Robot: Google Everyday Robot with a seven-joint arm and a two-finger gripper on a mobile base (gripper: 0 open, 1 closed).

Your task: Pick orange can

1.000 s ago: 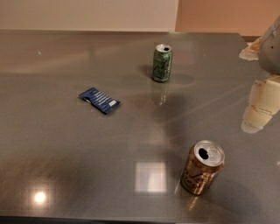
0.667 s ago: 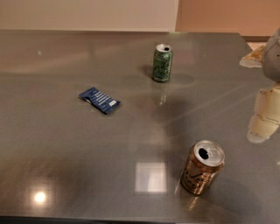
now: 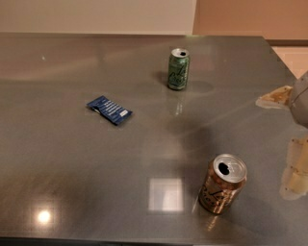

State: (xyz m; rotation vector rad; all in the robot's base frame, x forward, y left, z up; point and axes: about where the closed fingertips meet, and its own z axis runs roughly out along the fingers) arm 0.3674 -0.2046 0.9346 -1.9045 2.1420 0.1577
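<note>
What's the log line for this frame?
stage: pre-grasp | gripper: right frame edge, apart from orange can | orange can: upright on table

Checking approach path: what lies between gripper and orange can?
Bare table, per the camera view: gripper at the right edge, orange can left of it.

Plain indoor room, perhaps an office or lab: bare wall (image 3: 96, 14) at 12 o'clock, glossy grey table (image 3: 72, 168), robot gripper (image 3: 297, 166) near 4 o'clock.
</note>
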